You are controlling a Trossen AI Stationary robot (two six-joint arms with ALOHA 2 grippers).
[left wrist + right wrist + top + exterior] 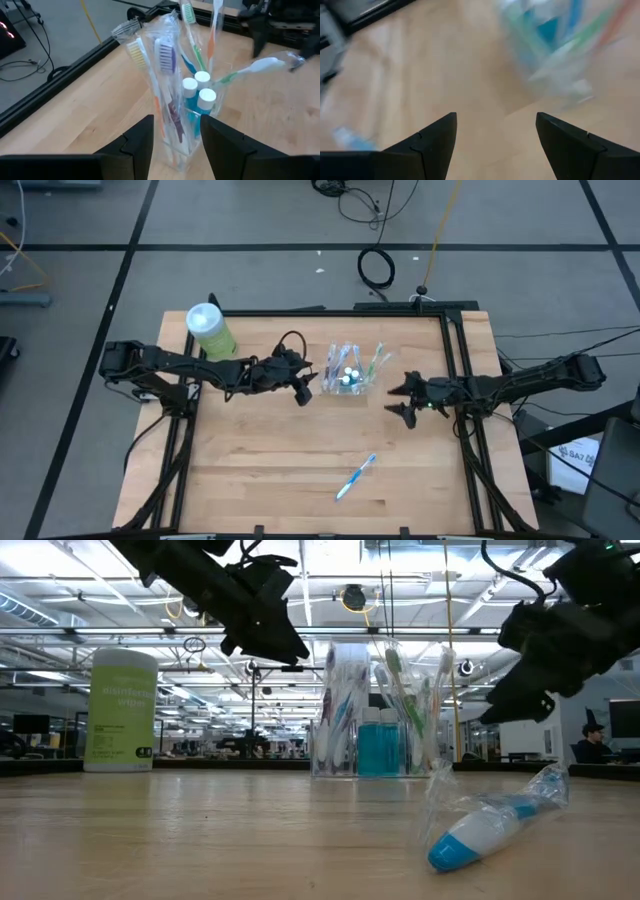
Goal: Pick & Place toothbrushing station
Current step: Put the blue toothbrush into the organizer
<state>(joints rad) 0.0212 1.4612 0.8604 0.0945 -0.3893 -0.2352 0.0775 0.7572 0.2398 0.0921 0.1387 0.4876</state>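
Bright, even overhead light with soft shadows; the right wrist view is heavily motion-blurred.

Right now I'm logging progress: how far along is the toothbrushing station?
Mostly stocked: the clear cup already holds wrapped toothbrushes and teal tubes. Nothing is in hand: the left pincer and the right pincer, both open, flank the cup. Left: one wrapped blue toothbrush lies apart on the table.
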